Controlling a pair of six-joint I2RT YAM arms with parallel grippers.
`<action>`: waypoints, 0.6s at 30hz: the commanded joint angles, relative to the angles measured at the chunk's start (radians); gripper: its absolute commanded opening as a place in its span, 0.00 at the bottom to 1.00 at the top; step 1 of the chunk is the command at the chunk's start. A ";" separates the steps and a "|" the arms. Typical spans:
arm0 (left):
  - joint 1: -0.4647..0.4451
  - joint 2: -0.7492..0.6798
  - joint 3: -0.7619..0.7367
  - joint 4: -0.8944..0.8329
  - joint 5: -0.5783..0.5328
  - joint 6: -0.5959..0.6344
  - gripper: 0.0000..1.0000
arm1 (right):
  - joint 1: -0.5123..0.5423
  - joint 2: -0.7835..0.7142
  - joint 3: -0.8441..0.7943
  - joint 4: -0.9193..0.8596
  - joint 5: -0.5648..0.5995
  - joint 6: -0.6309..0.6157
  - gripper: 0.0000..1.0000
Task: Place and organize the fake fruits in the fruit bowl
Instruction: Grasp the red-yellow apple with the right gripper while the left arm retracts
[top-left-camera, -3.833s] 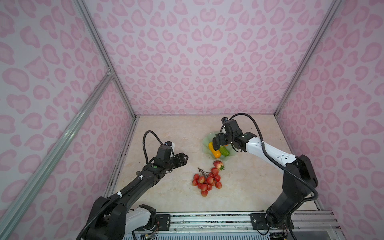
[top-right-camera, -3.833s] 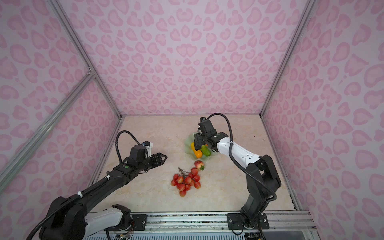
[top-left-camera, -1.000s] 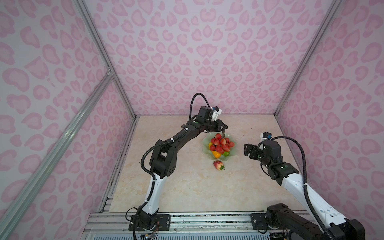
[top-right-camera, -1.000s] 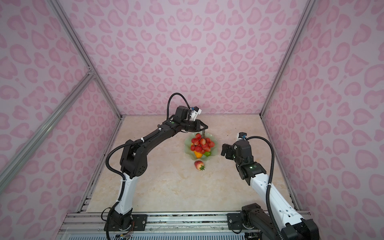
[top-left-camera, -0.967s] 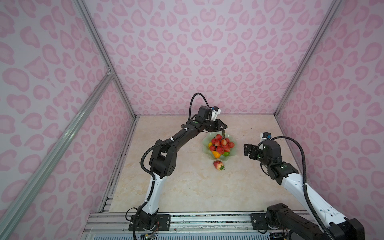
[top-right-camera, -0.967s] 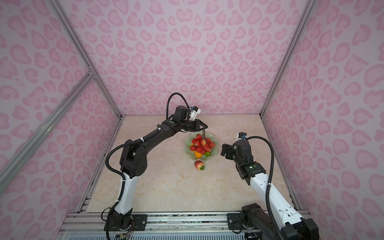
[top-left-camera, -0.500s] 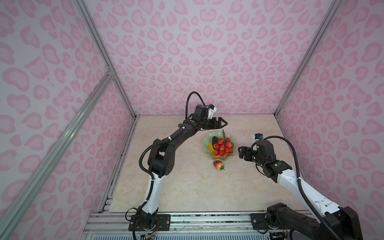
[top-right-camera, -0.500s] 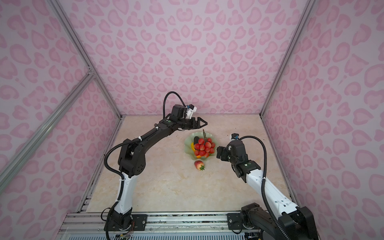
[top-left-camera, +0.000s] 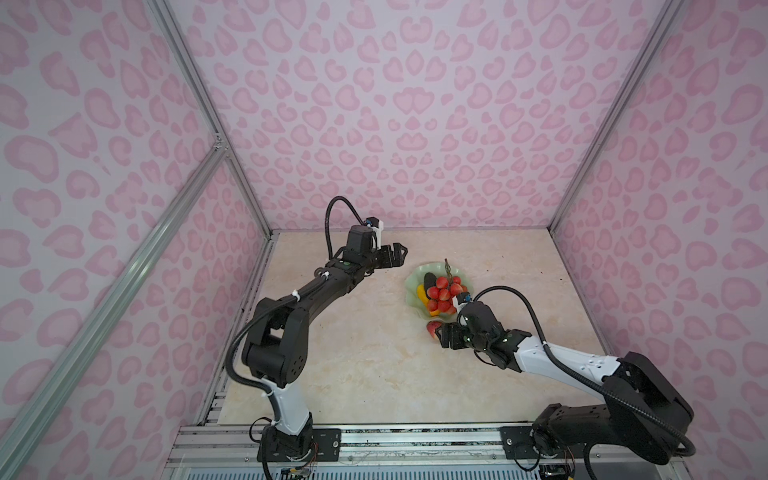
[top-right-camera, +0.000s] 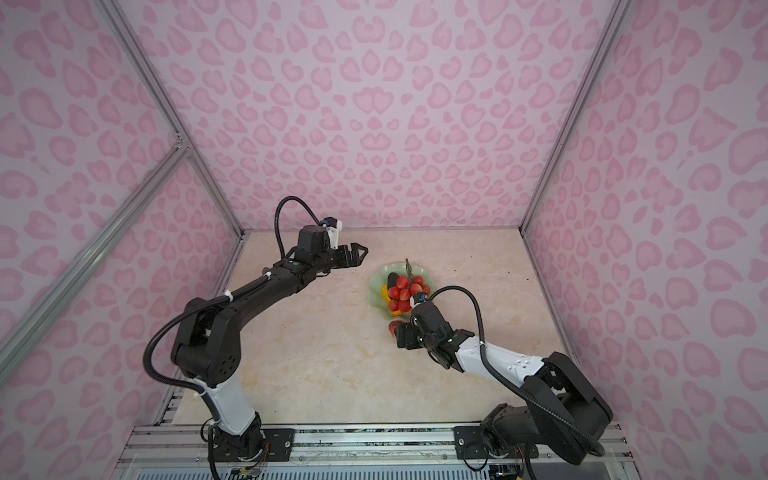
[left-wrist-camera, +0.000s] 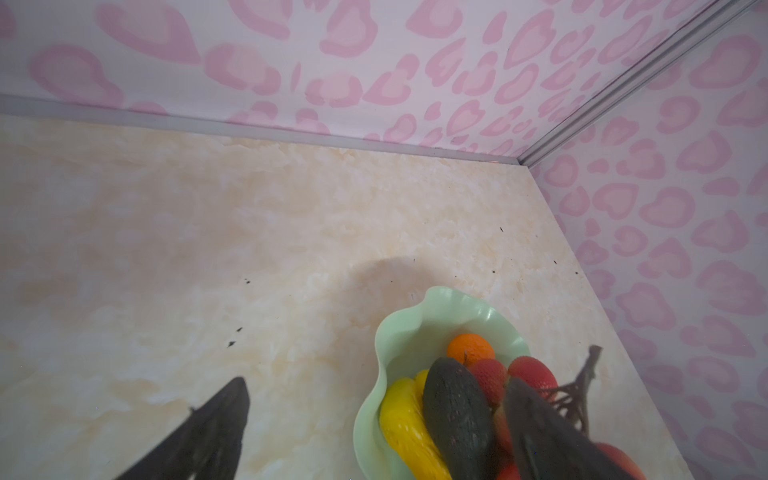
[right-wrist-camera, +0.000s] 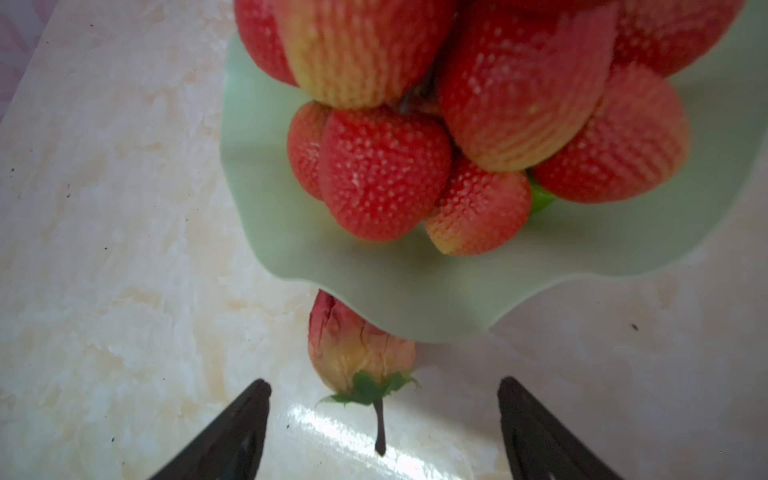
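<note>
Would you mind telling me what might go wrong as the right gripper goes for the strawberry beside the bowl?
The strawberry lies with its tip tucked under the rim of the bowl, so the open right gripper may nudge the bowl or push the fruit further under. The berry cluster is heaped high, so an added strawberry might roll off.

The left arm (top-left-camera: 316, 286) stretches forward, its left gripper (top-left-camera: 401, 257) raised, jaws spread wide. The right arm (top-left-camera: 552, 361) reaches inward, its right gripper (top-left-camera: 439, 336) low, jaws apart, holding nothing.
</note>
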 joint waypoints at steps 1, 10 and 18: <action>0.008 -0.400 -0.112 0.098 -0.153 0.048 0.97 | 0.013 0.071 0.032 0.091 -0.014 0.014 0.84; 0.025 -0.554 -0.321 0.064 -0.283 0.051 0.97 | 0.034 0.225 0.127 0.080 0.020 -0.008 0.77; 0.051 -0.608 -0.444 0.043 -0.317 0.033 0.97 | 0.070 0.278 0.178 0.008 0.071 -0.023 0.41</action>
